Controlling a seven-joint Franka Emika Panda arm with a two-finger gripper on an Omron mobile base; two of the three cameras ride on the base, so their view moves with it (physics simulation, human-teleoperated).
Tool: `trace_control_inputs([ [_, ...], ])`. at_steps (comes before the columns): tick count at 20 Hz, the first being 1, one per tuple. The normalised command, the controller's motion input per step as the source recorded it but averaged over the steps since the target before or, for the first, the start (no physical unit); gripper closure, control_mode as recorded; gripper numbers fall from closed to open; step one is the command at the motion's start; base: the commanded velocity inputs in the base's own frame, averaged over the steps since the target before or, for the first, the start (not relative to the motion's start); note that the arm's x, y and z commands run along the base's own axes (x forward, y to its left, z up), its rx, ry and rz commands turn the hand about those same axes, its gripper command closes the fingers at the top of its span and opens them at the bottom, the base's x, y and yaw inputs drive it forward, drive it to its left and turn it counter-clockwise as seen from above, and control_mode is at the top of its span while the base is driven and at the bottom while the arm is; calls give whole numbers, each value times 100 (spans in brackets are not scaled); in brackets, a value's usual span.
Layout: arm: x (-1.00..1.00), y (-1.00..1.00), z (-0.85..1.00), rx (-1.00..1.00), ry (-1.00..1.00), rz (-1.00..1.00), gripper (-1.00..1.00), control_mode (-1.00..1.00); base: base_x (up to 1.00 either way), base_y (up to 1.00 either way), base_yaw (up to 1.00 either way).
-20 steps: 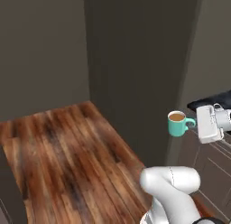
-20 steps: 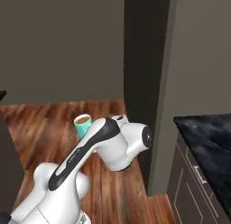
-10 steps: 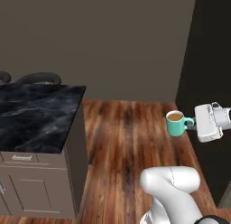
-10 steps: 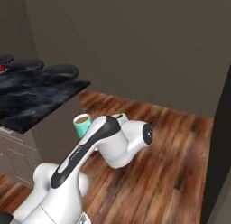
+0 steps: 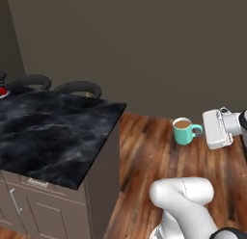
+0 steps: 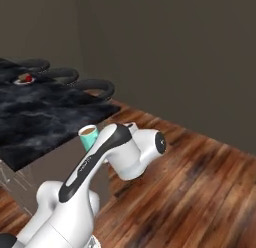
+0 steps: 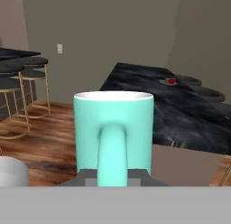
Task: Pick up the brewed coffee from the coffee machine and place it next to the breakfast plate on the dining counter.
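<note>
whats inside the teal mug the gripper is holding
Brown coffee fills the teal mug nearly to the rim, seen from the left base view. How deep it goes is hidden by the mug wall; the gripper is shut on its handle.

1. The walls [image 5: 144, 50] are plain dark grey-brown, with a small white plate [image 7: 59, 48] on the wall in the hand view.
2. The floor [image 6: 200, 192] is glossy reddish-brown wood planks.
3. A counter [image 5: 48, 132] with a black, white-veined marble top stands on a taupe base with cabinet doors.
4. Black stools [image 5: 77, 88] line the counter's far edge.
5. More stools [image 7: 27, 69] on gold legs stand by another dark counter.
</note>
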Motion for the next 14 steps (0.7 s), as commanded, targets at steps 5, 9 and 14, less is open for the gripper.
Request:
trace_control_inputs([
  [5, 0, 0, 0, 0, 0, 0, 100, 100, 100, -37, 17],
  [9, 0, 0, 0, 0, 0, 0, 100, 100, 100, -71, 20],
  [14, 0, 0, 0, 0, 0, 0, 100, 100, 100, -82, 33],
])
